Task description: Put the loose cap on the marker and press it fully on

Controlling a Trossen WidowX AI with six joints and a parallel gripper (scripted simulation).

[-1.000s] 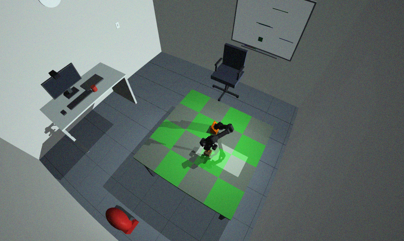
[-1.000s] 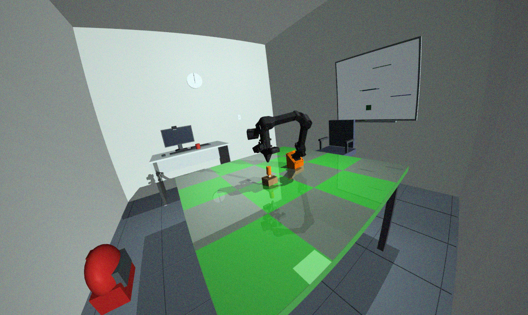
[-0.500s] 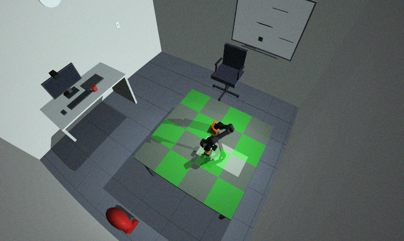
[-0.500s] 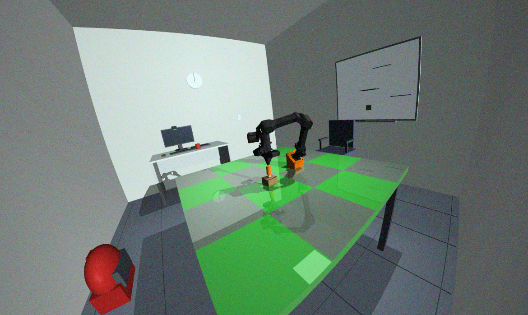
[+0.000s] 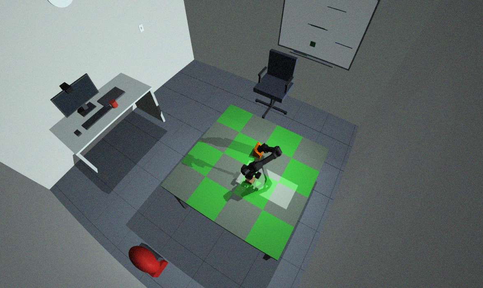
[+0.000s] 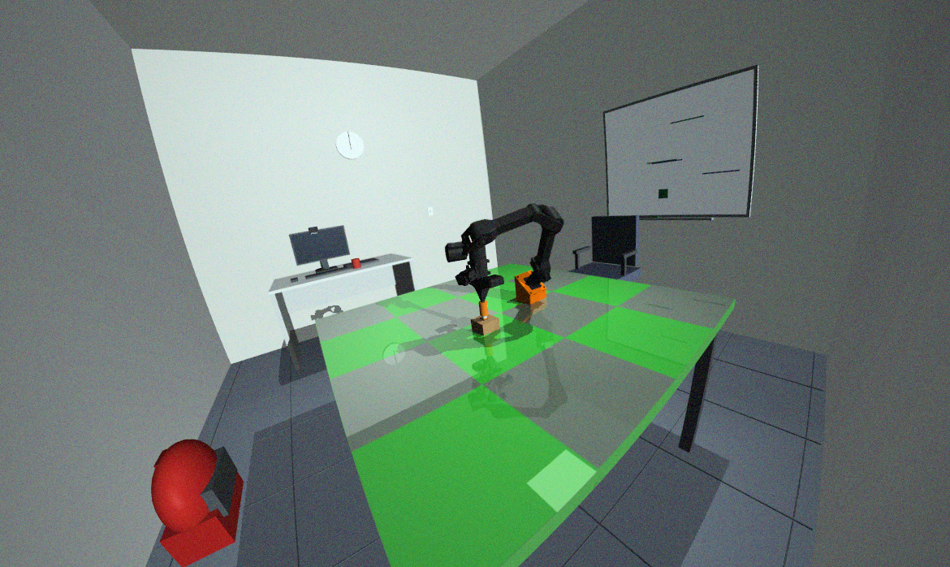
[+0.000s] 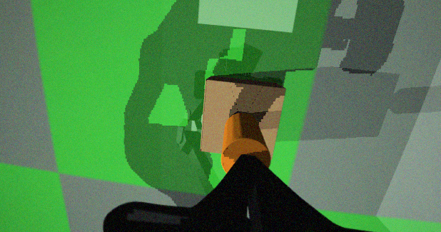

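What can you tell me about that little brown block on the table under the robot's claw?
The holder block looks like a small tan, wood-coloured cube with flat faces. It sits flat on the checkered table, mostly on a green square, partly in the arm's shadow. An orange cylinder, the capped marker, stands upright out of its top. The shut gripper is right above that cylinder's top; the block itself is touched only by the table and marker.

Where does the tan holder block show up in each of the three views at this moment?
Top: the holder block peeks out just below the gripper, near the table's middle.
Exterior: it stands on the table centre, under the shut gripper.
Wrist: it fills the centre of the picture.
Shared landmark: the orange cap standing above the block, visible in exterior and wrist views.
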